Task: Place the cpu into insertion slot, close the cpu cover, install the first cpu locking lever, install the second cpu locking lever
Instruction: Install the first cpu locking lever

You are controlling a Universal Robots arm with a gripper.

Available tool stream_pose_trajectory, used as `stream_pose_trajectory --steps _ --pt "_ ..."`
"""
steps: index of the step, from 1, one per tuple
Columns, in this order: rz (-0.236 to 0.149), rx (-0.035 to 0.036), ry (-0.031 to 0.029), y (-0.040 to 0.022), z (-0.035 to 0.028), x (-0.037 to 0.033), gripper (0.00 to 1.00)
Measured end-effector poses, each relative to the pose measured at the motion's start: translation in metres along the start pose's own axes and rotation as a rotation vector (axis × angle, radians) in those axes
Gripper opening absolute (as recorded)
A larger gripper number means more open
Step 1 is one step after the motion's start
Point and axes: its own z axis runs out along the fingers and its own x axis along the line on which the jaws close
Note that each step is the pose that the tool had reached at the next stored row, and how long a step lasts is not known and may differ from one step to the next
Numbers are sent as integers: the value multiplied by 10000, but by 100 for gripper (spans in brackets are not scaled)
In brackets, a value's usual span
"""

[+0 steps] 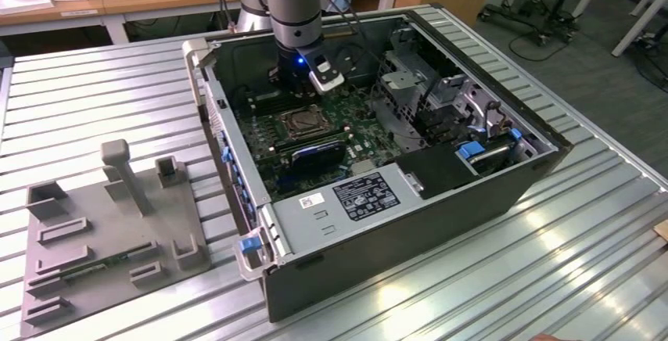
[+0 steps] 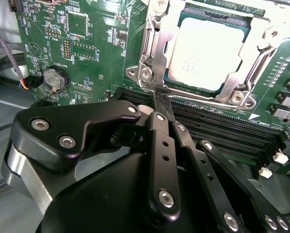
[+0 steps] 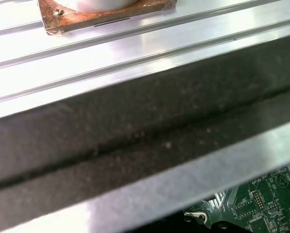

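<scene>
Gripper [image 2: 160, 99] pinched together at the cpu cover [image 2: 150, 48] edge; seated cpu [image 2: 205, 51] looks light, fragile, so I'd press only the stiff frame

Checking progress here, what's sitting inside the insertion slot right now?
The cpu lies in the insertion slot, its pale metal top showing through the open middle of the cpu cover. The cover's frame hides the chip's edges, and the socket's contacts beneath cannot be seen.

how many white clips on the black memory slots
2 white clips on the memory slots: one nearer the cpu, the other beside it, farther out. The gripper covers part of the slots, so more may be hidden.
</scene>
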Motion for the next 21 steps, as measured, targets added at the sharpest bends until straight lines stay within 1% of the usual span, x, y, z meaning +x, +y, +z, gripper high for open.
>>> stream_pose_trajectory --steps 7,9,16,21 --pt "27 1 -9 -4 5 0 11" --pt "33 -12 -18 -4 13 -1 11" --pt "43 1 -19 -5 8 0 11" --pt "43 2 -19 2 -25 -4 11"
